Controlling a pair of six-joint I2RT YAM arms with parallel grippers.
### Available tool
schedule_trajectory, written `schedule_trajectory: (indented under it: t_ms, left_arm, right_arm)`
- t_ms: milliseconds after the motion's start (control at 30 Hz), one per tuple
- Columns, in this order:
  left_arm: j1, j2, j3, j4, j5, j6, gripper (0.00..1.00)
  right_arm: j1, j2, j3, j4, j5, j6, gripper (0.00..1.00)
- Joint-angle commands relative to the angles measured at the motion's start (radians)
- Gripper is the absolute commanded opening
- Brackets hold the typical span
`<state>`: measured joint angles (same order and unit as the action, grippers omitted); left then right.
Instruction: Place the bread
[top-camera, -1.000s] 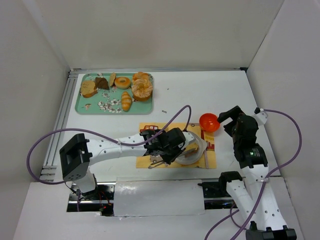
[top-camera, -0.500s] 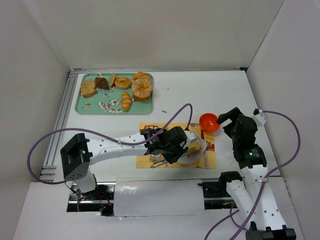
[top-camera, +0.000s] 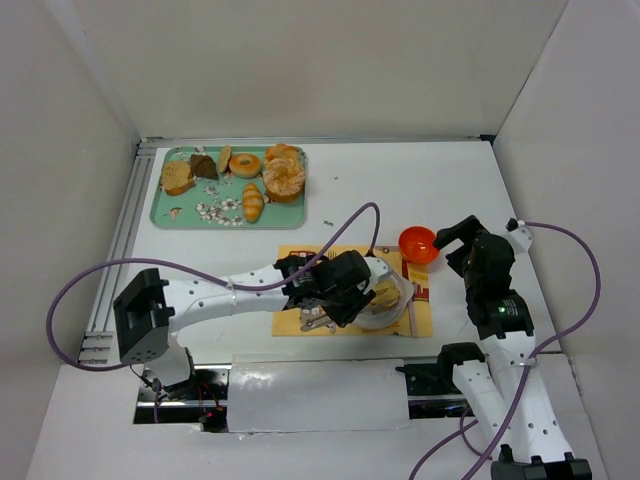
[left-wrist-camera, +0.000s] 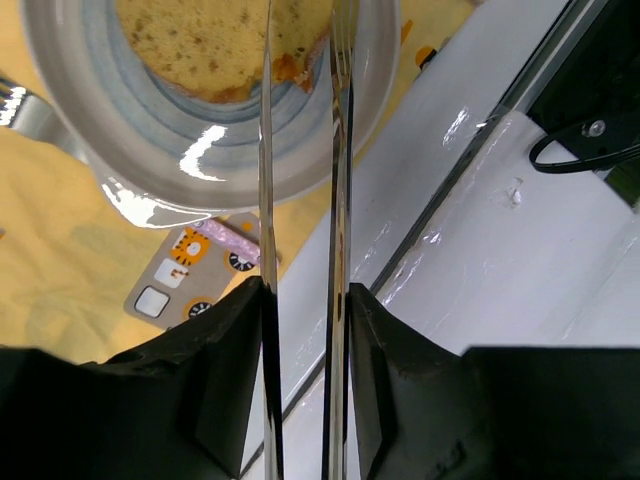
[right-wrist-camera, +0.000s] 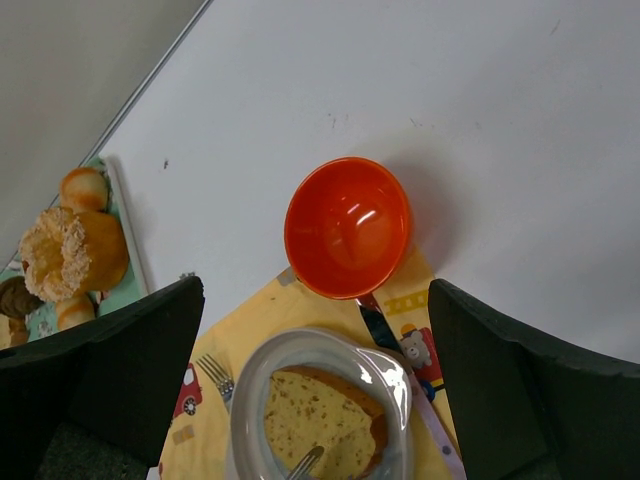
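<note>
Right wrist view showed a round grey plate (right-wrist-camera: 245, 400) on the yellow placemat (right-wrist-camera: 262, 308), and the bread (right-wrist-camera: 320, 420) lay flat inside it. Just beyond the plate stood an orange bowl (right-wrist-camera: 348, 228), partly on the placemat and partly on the white tabletop (right-wrist-camera: 450, 90). In the top external view a teal tray (top-camera: 282, 216) at the far left held doughnuts (top-camera: 245, 165), a croissant (top-camera: 253, 203), other slices and scattered bits.

From above, the left arm's wrist covered most of the plate, so the bread there could hardly be made out. In the left wrist view the left gripper (left-wrist-camera: 300, 15) had its thin metal jaws only narrowly apart, with the slice's crust edge showing in the gap. Their tips ran out of the top of the frame, so whether they pinched the slice could not be told. In the right wrist view the bottom edge cut off the plate's near side. The right gripper (right-wrist-camera: 315, 288) hung above the bowl with its jaws spread wide.

The bread had a golden-yellow crumb with darker flecks and a brown crust along its curved edge.
</note>
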<state>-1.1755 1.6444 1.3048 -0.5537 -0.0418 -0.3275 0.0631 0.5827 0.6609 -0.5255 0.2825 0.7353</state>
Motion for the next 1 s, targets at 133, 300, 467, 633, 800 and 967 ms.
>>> schedule_trajectory:
  t_ms: [133,300,467,633,800,967]
  left_arm:
    - [-0.006,-0.199,0.042,0.015,-0.085,-0.044,0.52]
    - [0.019,-0.299,-0.027,0.024,-0.185,-0.137,0.54]
    - [0.083,-0.441,-0.159,-0.012,-0.403,-0.423,0.51]
    - [0.093,-0.569,-0.329,-0.002,-0.605,-0.655,0.48]
    - [0.103,-0.591,-0.439,0.050,-0.661,-0.856,0.43]
    - [0.103,-0.532,-0.530,0.156,-0.702,-0.923,0.43]
  right_arm:
    - [0.007,-0.009,-0.014,0.013,-0.006,0.004,1.00]
    - [0.007,-0.009,-0.023,0.013,-0.017,0.004,1.00]
    - [0.007,0.012,-0.023,0.044,-0.048,0.004,1.00]
    - [0.007,0.049,-0.032,0.064,-0.071,-0.005,1.00]
    - [0.007,0.081,-0.032,0.073,-0.091,-0.005,1.00]
    - [0.007,0.082,-0.041,0.093,-0.111,-0.005,1.00]
